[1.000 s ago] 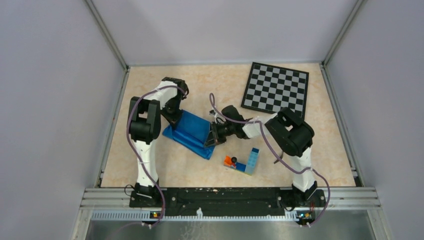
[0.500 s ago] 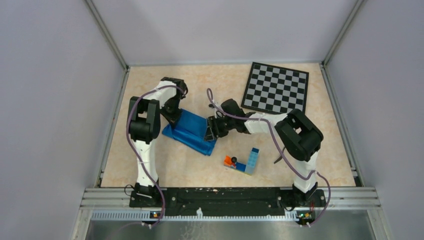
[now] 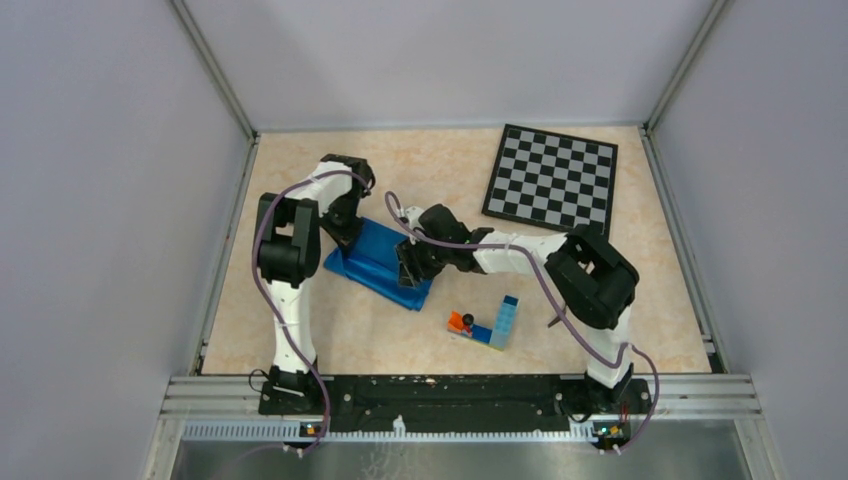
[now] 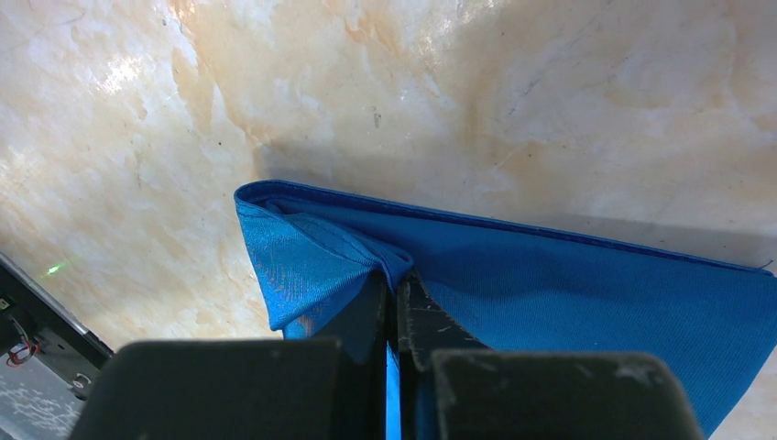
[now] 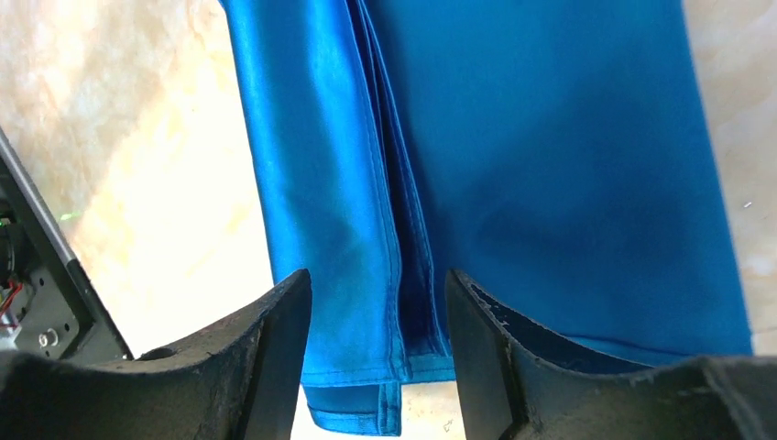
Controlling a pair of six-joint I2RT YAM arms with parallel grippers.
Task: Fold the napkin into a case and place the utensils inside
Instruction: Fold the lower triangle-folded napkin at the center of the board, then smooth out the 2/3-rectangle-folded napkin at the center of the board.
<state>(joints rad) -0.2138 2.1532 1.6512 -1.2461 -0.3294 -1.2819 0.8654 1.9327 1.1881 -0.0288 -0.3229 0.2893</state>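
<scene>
Lying folded on the beige marbled table [image 3: 380, 335], left of the middle, the napkin [image 3: 380, 255] is a bright blue cloth with a slight shine. It forms a long band of several layers, and in the right wrist view its stitched hems run side by side along it. The left gripper [image 4: 396, 291] pinches one corner with its fingers pressed together, and the cloth rises there in a small wrinkled peak. The right gripper [image 5: 377, 286] hovers over the other end, fingers apart, holding nothing. A chessboard [image 3: 550, 178] lies well apart, far right.
</scene>
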